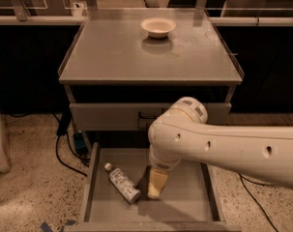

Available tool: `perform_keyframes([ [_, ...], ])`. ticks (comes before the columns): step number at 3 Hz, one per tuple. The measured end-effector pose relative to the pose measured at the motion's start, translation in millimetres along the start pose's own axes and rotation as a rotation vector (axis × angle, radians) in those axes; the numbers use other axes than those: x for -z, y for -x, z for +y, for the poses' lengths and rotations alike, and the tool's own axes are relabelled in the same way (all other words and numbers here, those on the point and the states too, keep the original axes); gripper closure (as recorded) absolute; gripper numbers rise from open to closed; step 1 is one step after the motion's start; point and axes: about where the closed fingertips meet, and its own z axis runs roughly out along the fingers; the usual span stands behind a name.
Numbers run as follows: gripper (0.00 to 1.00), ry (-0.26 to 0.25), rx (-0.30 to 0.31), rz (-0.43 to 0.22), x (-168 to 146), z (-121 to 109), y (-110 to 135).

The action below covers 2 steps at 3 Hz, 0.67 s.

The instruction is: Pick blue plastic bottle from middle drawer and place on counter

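The bottle [123, 183] lies diagonally near the left edge of the drawer [187, 199]. The claw [156, 182] is held just right of it, its state impossible to tell. It should be centred across the bottle's middle.

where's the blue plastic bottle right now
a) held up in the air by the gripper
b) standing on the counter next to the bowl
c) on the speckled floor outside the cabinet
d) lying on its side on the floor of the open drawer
D: the blue plastic bottle lies on its side on the middle drawer floor, with the gripper down in the drawer close beside it. Only the white bowl sits on the counter.
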Motion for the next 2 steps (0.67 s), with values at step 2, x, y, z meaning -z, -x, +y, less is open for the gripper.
perform_keyframes([
  [2, 0.0, 0.057, -0.004, -0.08, -49, 19, 34],
])
